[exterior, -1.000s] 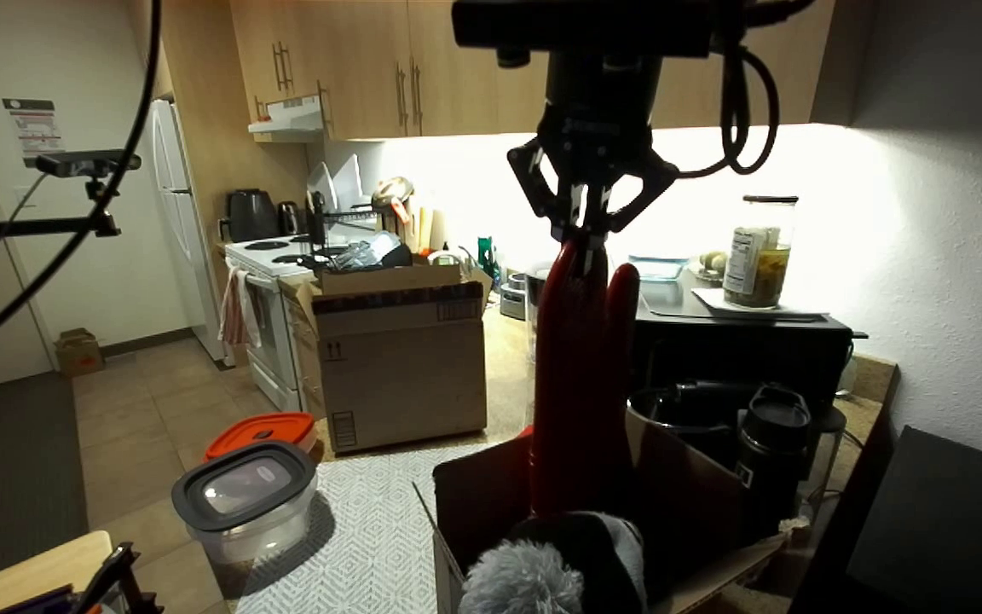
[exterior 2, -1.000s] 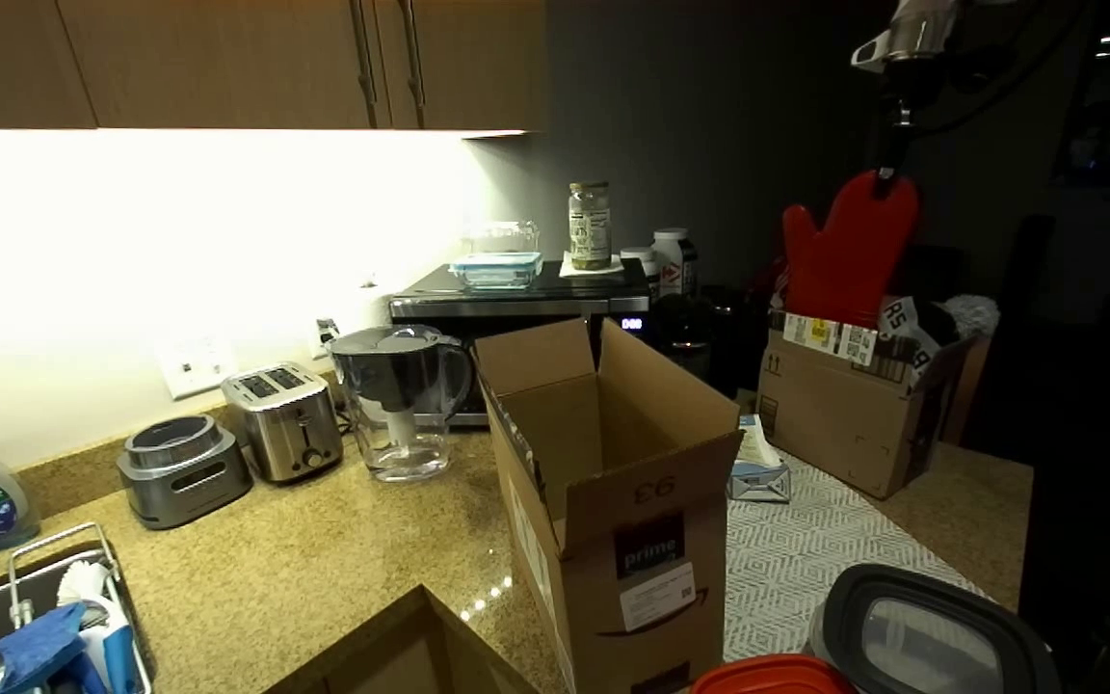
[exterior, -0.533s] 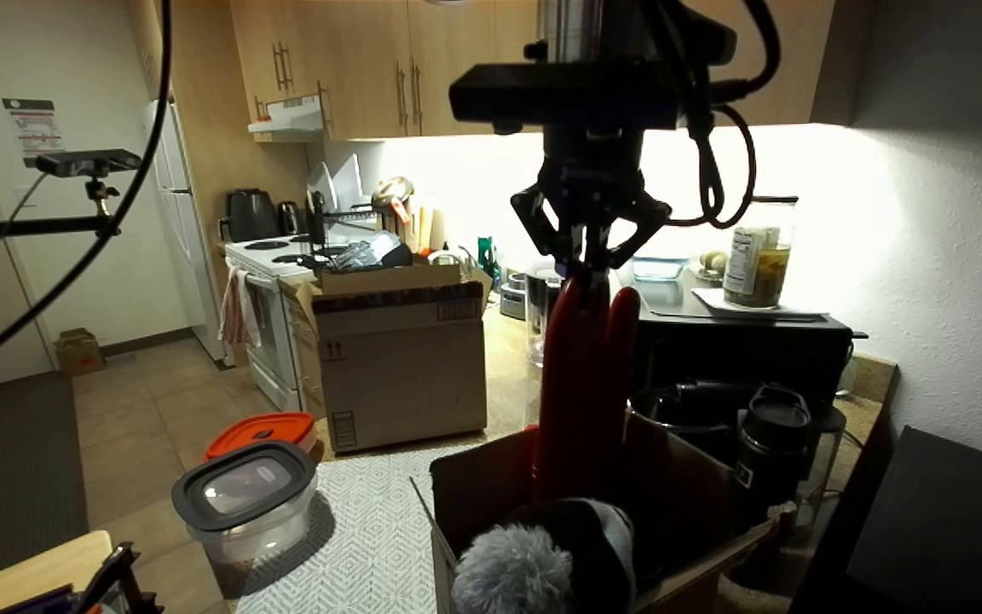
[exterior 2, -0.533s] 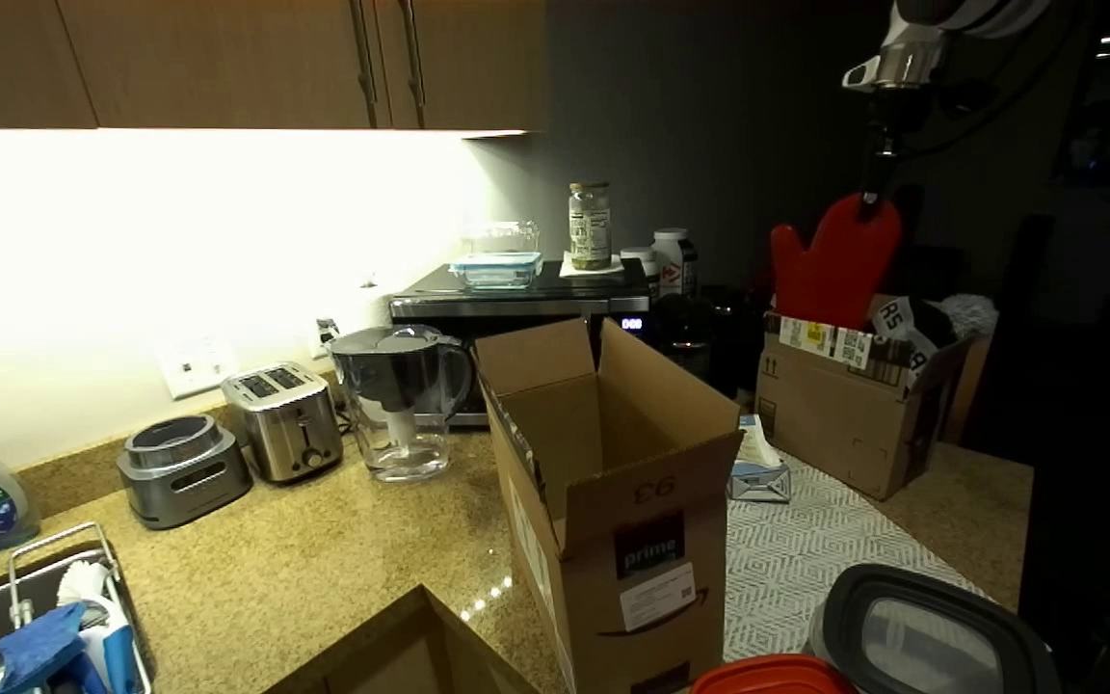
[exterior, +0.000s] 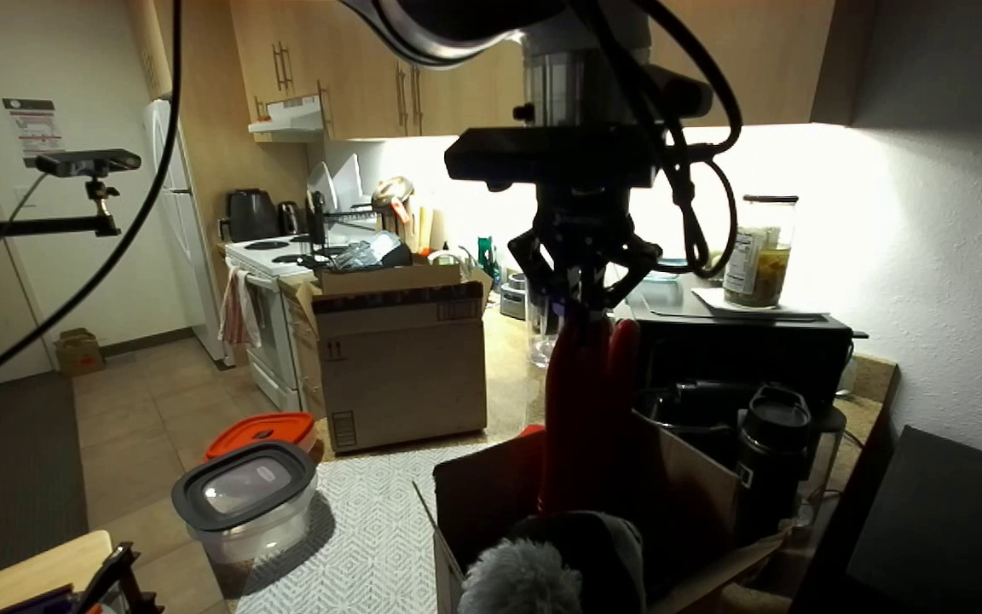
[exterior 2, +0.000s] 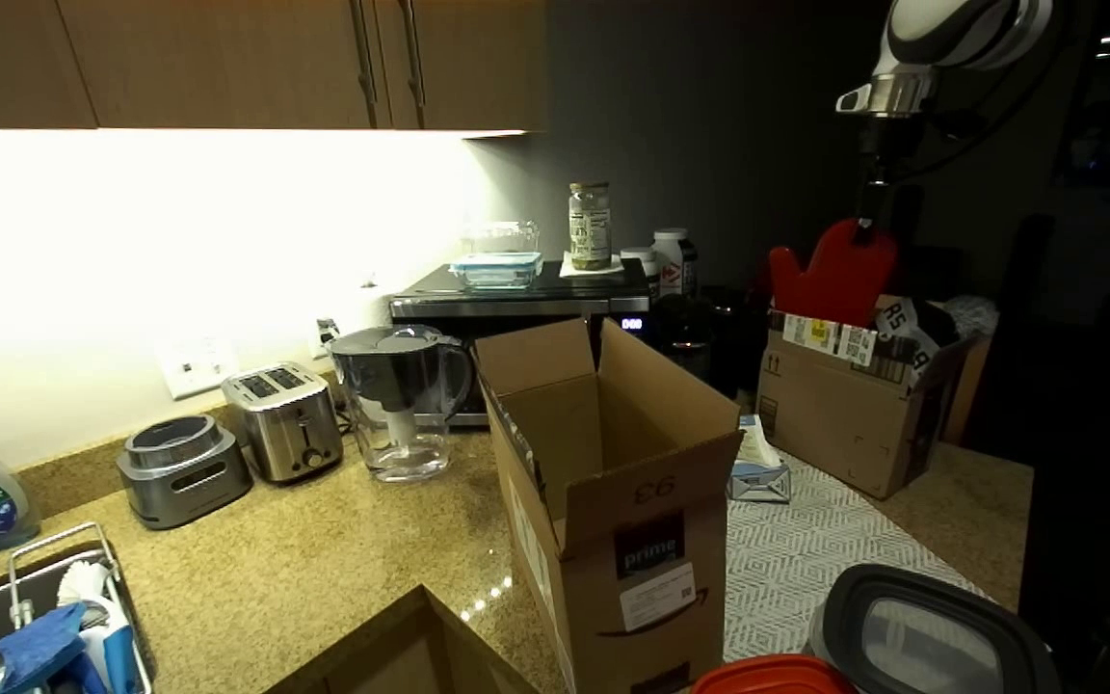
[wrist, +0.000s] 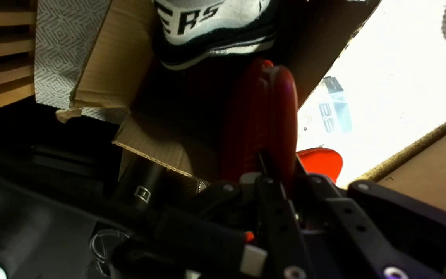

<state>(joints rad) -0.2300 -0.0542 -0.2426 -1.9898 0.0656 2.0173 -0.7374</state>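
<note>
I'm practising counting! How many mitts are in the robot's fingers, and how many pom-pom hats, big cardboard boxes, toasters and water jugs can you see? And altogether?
Held red mitt: 1
Pom-pom hat: 1
Big cardboard boxes (Prime box, hat's box): 2
Toaster: 1
Water jug: 1
Total: 6

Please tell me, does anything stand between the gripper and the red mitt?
Nothing visible does: the gripper is closed directly on the red mitt near its top. The hat is beside the mitt, not between them.

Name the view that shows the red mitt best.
An exterior view, where the mitt shows its broad face and thumb, its lower end hidden in a box. The remaining views show it narrow and dark, the wrist view from above.
</note>
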